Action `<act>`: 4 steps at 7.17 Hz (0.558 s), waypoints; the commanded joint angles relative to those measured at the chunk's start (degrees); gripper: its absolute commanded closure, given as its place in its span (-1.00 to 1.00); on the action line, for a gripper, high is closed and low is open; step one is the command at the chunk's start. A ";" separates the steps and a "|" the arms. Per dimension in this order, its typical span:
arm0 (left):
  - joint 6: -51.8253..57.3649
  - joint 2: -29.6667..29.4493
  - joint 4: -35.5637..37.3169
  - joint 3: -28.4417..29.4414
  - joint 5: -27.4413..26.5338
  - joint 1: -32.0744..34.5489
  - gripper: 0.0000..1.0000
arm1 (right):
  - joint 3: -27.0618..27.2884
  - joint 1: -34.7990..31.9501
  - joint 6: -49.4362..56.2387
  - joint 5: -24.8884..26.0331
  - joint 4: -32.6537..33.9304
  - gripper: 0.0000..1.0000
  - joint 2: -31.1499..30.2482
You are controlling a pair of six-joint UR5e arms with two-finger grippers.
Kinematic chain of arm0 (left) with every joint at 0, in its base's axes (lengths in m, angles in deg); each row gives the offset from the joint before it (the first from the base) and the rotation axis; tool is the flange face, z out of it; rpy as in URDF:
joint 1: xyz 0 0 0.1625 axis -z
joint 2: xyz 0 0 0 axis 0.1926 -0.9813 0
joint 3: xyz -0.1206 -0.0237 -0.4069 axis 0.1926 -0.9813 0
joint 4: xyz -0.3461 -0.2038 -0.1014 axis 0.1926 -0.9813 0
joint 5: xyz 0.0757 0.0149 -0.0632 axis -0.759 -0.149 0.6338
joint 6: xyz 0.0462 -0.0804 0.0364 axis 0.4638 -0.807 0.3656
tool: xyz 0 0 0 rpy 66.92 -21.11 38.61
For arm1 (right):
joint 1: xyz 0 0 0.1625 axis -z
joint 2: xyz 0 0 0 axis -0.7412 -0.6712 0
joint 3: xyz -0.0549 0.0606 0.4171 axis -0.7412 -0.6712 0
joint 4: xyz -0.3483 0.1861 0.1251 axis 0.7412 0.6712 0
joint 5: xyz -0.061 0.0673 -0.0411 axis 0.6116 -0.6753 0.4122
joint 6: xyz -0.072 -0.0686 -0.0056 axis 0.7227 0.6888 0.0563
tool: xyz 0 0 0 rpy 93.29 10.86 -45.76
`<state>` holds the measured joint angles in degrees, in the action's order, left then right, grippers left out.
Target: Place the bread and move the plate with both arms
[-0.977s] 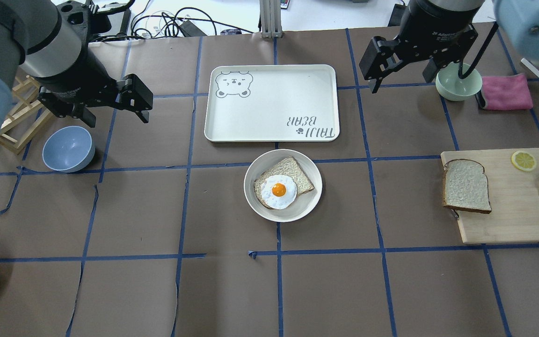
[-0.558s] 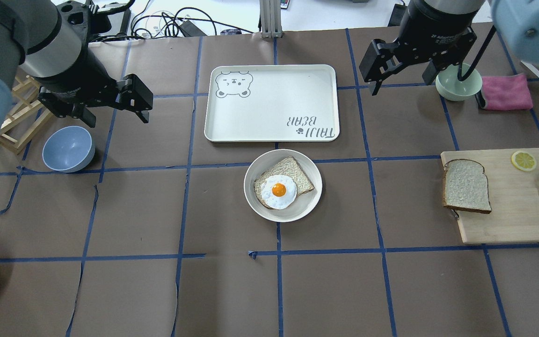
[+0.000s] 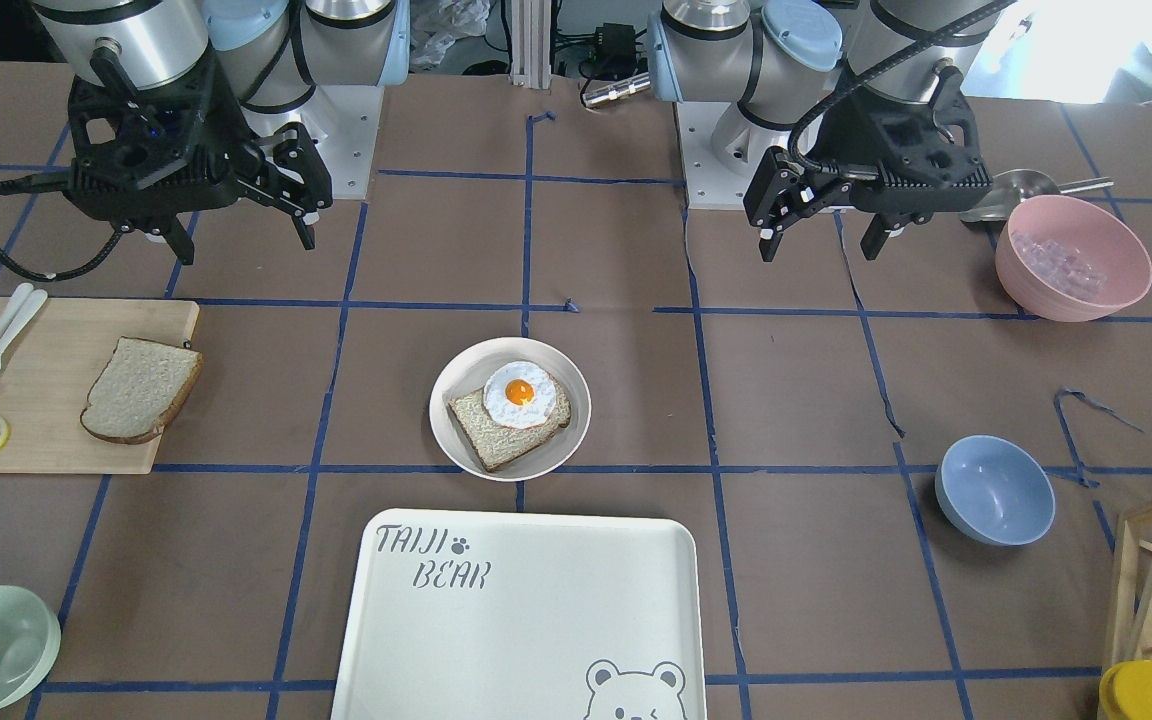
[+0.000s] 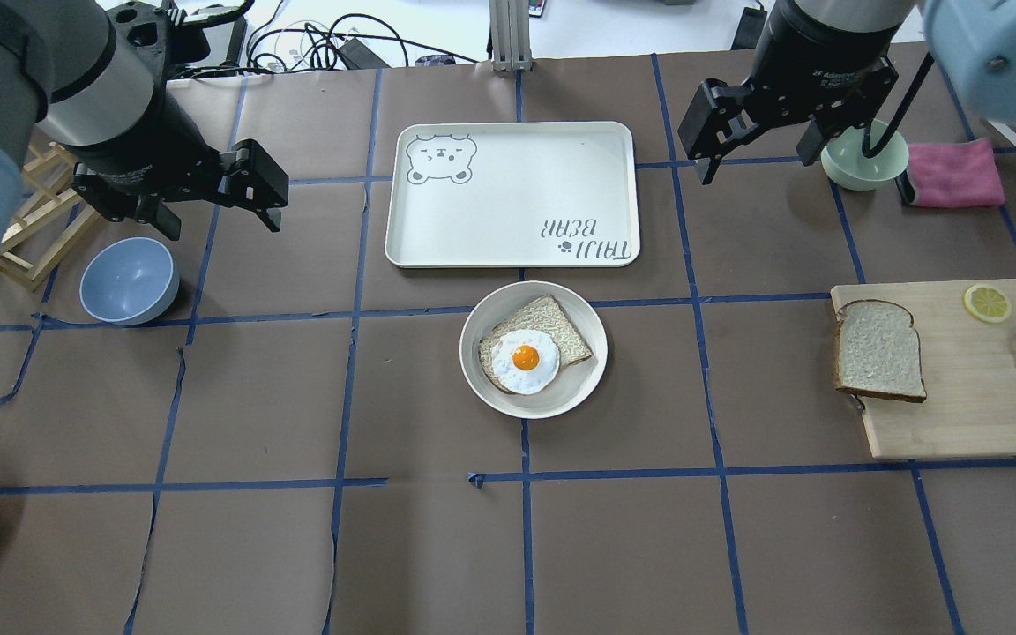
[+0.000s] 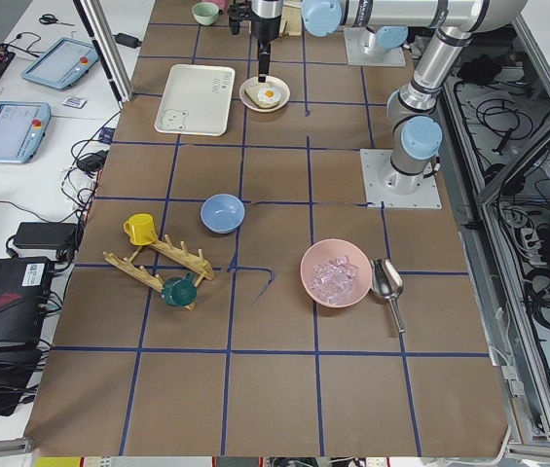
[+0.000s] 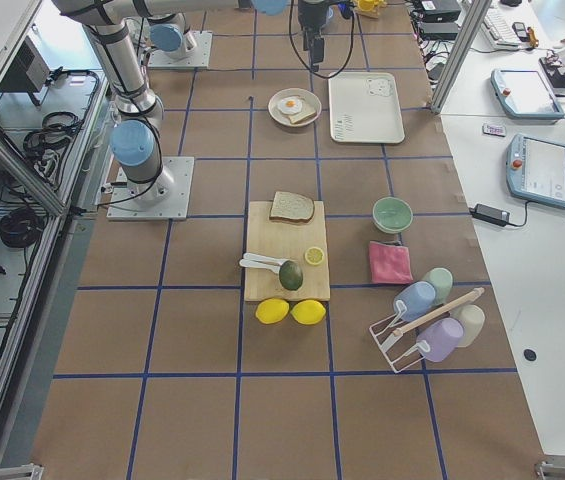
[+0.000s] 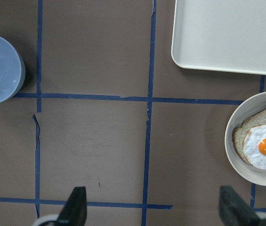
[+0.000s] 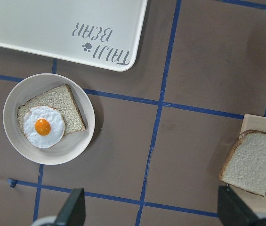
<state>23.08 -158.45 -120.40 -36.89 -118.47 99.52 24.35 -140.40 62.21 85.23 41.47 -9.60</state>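
Surface: brown paper-covered table [image 4: 296, 547] marked off in blue tape squares, taken from over the robot's shoulders
Left gripper [image 4: 221, 226]: hangs high above bare paper between the blue bowl [image 4: 129, 280] and the plate, well apart from both; jaws spread wide, nothing between them, touching nothing
Why there: reads as a waiting pose, since moving the plate takes both arms and the bread [image 4: 878, 350] is not yet on it
Tray [image 4: 517, 203]: white with a bear print, bare, just beyond the plate; a likely place for the plate to go, though that is a guess
Plate: mid-table, carrying the egg slice [image 4: 561, 331], which lies inside the rim
Right gripper [image 4: 757, 164]: raised off the tray's right end, high between plate and bread; jaws fully parted, empty, pointing down
Why there: it is on the bread's side, so the pick probably falls to it; its wrist camera takes in both plate and bread
Bread: flat on the left end of the wooden board [image 4: 958, 414], one edge seeming to overhang slightly, well apart from both grippers
Step in hand: the reach for the bread, not yet made
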 commanded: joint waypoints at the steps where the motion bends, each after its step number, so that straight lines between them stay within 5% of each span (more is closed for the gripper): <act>1: 0.00 0.00 0.00 0.00 0.00 0.00 -1.00 | 0.07 0.01 0.00 0.09 -0.20 -1.00 0.00; 4: 0.00 0.00 0.00 0.09 0.09 0.00 -1.00 | 0.07 0.01 -0.09 0.09 0.06 -1.00 -0.09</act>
<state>23.08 -158.45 -120.41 -36.81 -118.45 99.52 24.42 -140.38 62.16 85.27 41.34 -9.68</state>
